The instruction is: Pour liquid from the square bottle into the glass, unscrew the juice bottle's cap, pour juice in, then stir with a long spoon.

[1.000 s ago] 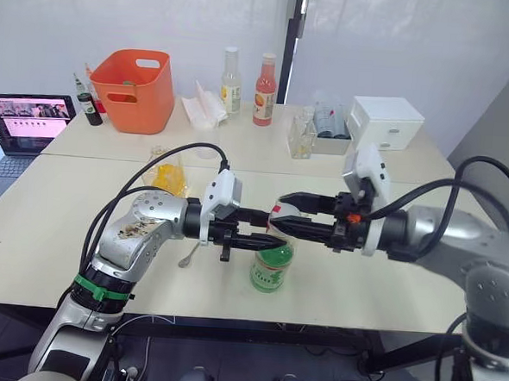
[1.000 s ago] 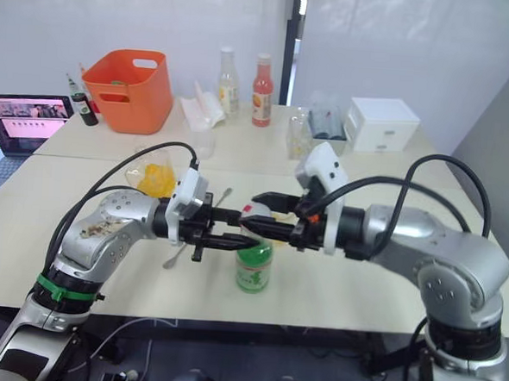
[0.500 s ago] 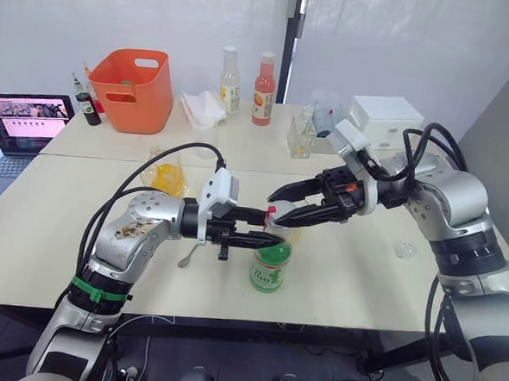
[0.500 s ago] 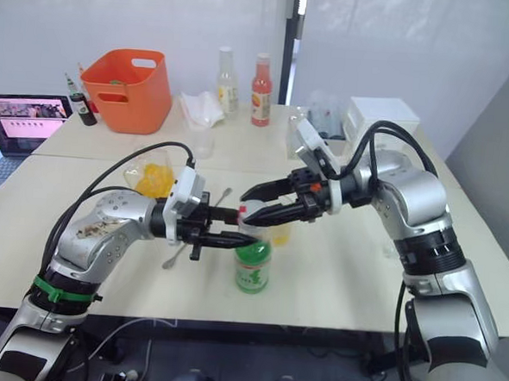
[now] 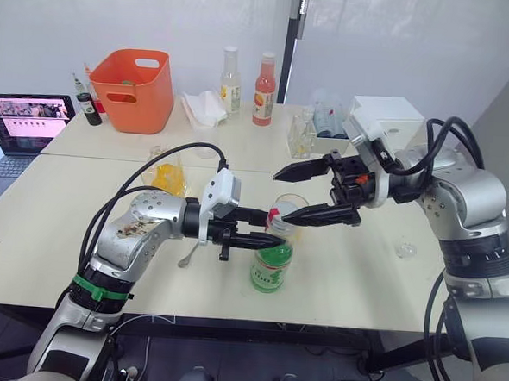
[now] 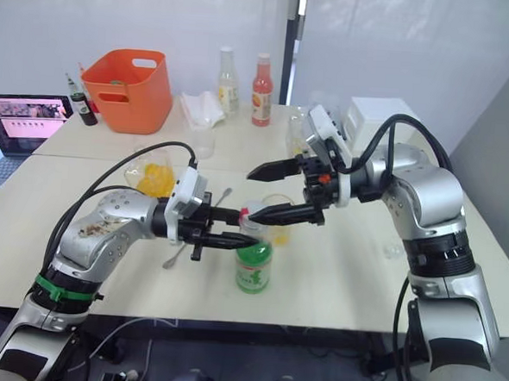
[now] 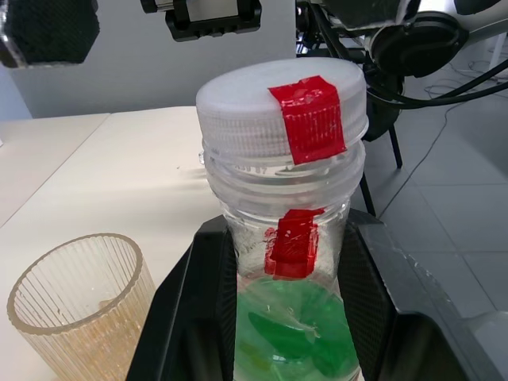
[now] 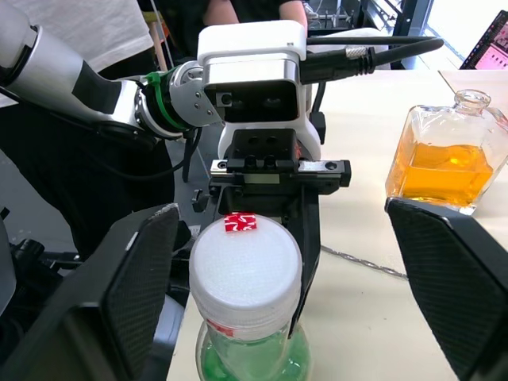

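Left end effector (image 5: 265, 228) clamped on juice bottle (image 5: 272, 262) neck at frame centre, cap (image 7: 283, 106) on, right end effector (image 5: 296, 194) spread apart above, glass (image 7: 77, 305) adjacent on tabletop (image 5: 70, 231).

Back-row bottles: two tall (image 5: 232, 79) (image 5: 264, 89); one orange basket (image 5: 136, 89); one laptop (image 5: 25, 121); one white box (image 5: 385, 121).

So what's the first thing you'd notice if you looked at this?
Two robot arms meet over the near table, where the left gripper clamps the neck of the green juice bottle. The right gripper is wide open just beside its white cap. Behind, a bright orange basket sits on the far table.
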`<state>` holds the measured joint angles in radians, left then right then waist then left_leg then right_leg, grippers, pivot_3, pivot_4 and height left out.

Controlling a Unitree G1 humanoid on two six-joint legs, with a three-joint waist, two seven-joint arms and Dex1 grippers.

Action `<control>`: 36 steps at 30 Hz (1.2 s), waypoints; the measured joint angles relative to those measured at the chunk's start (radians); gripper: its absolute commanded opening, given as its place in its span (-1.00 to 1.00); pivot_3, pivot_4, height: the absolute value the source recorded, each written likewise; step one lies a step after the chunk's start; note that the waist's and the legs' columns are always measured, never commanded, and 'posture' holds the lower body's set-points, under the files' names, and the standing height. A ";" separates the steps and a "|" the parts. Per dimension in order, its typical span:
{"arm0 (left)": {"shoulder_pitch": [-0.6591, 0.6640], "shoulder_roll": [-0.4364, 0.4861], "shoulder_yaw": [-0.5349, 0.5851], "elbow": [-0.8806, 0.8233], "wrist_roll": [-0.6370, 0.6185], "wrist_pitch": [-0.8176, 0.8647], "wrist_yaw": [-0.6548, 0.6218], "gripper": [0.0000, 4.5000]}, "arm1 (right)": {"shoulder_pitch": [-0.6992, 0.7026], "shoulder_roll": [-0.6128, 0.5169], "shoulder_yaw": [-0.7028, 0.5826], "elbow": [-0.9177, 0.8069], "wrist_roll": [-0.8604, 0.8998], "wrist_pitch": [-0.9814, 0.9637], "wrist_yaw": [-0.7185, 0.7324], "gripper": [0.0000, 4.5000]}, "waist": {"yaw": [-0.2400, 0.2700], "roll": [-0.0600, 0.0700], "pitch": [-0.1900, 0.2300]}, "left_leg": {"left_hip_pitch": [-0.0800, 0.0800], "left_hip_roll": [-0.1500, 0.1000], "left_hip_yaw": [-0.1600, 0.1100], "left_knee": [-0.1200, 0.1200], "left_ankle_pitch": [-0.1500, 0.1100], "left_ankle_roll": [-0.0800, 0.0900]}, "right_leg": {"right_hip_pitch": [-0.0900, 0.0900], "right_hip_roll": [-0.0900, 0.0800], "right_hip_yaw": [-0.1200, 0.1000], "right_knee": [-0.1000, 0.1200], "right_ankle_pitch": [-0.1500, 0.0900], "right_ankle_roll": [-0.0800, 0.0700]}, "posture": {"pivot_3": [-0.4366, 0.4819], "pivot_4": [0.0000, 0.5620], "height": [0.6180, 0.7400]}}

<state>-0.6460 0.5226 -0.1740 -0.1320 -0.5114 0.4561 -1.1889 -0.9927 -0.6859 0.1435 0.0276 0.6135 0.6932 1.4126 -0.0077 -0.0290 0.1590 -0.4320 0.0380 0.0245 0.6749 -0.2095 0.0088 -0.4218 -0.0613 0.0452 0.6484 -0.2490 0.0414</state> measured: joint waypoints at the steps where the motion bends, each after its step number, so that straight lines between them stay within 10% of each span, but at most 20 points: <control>1: -0.002 0.000 -0.001 0.002 0.000 0.000 -0.001 -0.41 | 0.002 0.000 -0.004 -0.010 0.000 0.004 -0.004 0.99 | 0.000 0.000 0.000 | 0.000 0.000 0.000 0.000 0.000 0.000 | 0.000 0.000 0.000 0.000 0.000 0.000 | -0.05 -0.47 0.59; 28: -0.007 -0.002 -0.003 0.012 0.000 -0.004 -0.008 -0.41 | 0.182 0.004 -0.123 -0.297 0.160 0.194 -0.317 0.99 | 0.003 0.000 0.000 | 0.000 0.000 0.000 0.000 0.000 0.000 | 0.000 0.000 0.000 0.000 0.000 0.000 | -0.05 -0.47 0.59; 36: -0.007 -0.002 -0.003 0.012 0.001 -0.004 -0.009 -0.41 | 0.185 0.004 -0.122 -0.294 0.159 0.194 -0.315 -0.13 | 0.003 0.000 0.000 | 0.000 0.000 0.000 0.000 0.000 0.000 | 0.000 0.000 0.000 0.000 0.000 0.000 | -0.05 -0.47 0.59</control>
<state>-0.6528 0.5207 -0.1767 -0.1203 -0.5109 0.4520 -1.1977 -0.8077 -0.6822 0.0219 -0.2661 0.7723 0.8872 1.0974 -0.0046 -0.0290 0.1590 -0.4319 0.0380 0.0244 0.6751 -0.2095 0.0088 -0.4216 -0.0613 0.0453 0.6484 -0.2490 0.0414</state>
